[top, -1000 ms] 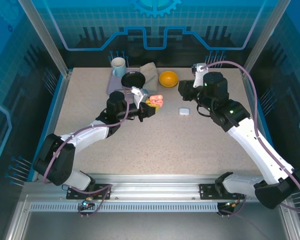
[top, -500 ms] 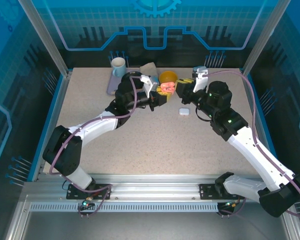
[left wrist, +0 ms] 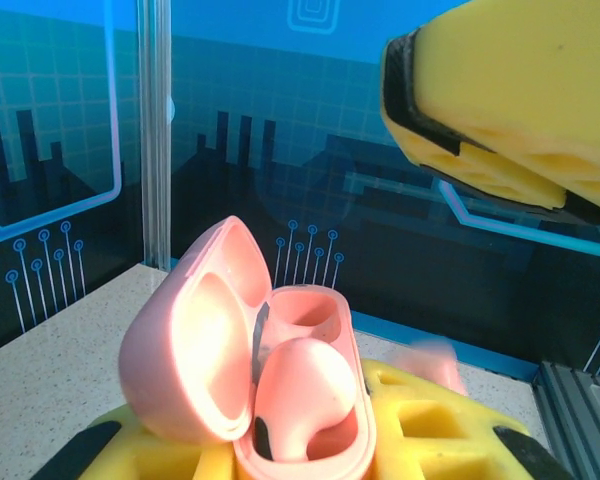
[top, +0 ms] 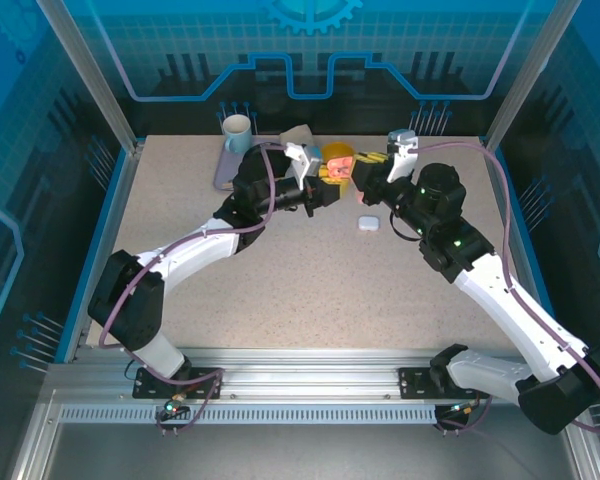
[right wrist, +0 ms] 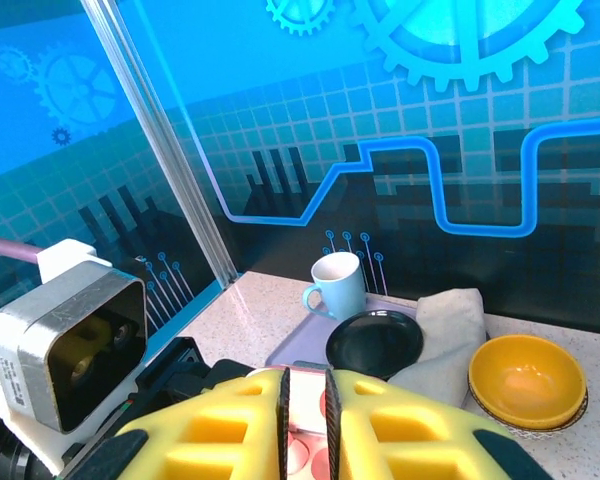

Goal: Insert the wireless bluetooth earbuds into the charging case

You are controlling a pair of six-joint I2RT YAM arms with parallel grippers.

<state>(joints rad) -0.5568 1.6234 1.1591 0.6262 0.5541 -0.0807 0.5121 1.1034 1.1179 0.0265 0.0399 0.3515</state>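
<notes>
My left gripper [top: 326,186] is shut on an open salmon-pink charging case [top: 332,172], held up in the air near the back of the table. In the left wrist view the case [left wrist: 205,350] has its lid swung left. One pink earbud [left wrist: 305,395] sits in the near well and the far well is empty. A blurred pink bit [left wrist: 430,362] shows over the yellow finger [left wrist: 450,440]. My right gripper [top: 364,168] hovers right beside the case, and one of its fingers [left wrist: 510,100] looms above. Its jaws [right wrist: 305,420] leave a narrow slit with pink showing through; I cannot tell if anything is pinched.
A small white case [top: 368,223] lies shut on the table below the grippers. At the back stand a pale blue mug [right wrist: 337,285], a black plate [right wrist: 375,343] on a lilac tray [top: 223,170], a folded cloth [right wrist: 450,320] and an orange bowl [right wrist: 527,380].
The left arm lifted the pink case up and to the right, from mid-table to beside the right gripper. The right gripper shifted slightly towards the back.
</notes>
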